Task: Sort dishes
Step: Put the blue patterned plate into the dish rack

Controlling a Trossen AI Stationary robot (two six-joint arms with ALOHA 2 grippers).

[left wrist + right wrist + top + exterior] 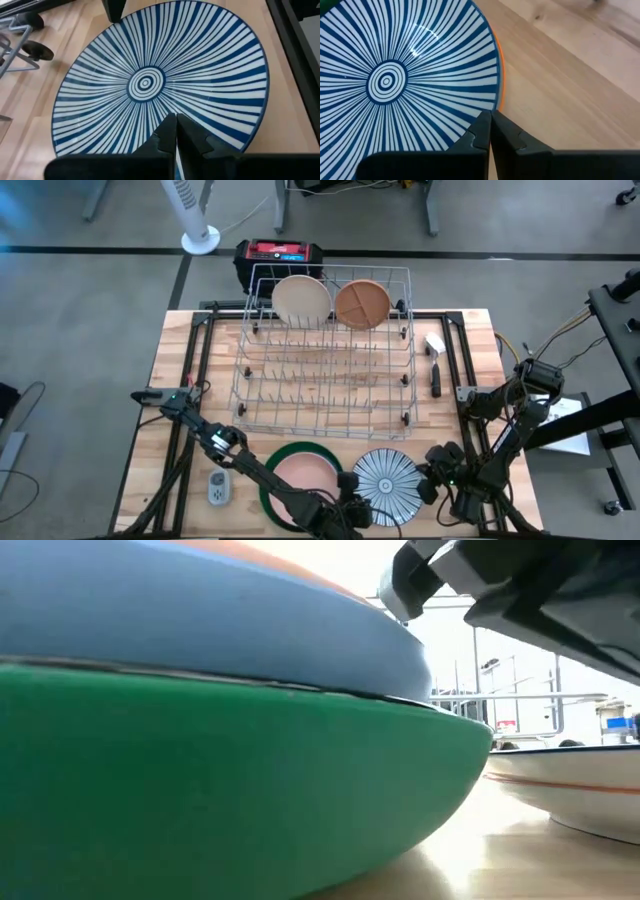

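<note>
A blue-white striped bowl [386,486] sits on the table near its near edge, right of centre. Its white outside shows in the low view [570,790]. My left gripper [345,507] is shut over the bowl's left rim [174,119]. My right gripper [432,480] is shut over its right rim [490,116]. Left of the bowl, a large green plate [270,480] carries a blue dish [200,630] and a pink one [305,475]. A cream plate [301,300] and a tan plate [362,304] stand on edge in the wire rack [325,395]. My left gripper's shut fingers [167,137] lie over the striped bowl's inside, just past its near rim; I cannot tell whether they touch it. My right gripper's shut fingertips [482,127] sit right at the bowl's orange-edged rim [499,100]; I cannot tell whether they touch it.
A small grey gadget [218,487] lies left of the green plate. A black-handled tool [437,377] and a white object [434,343] lie right of the rack. A red-black box [279,256] stands beyond the table's far edge. Bare wood shows right of the striped bowl [570,75].
</note>
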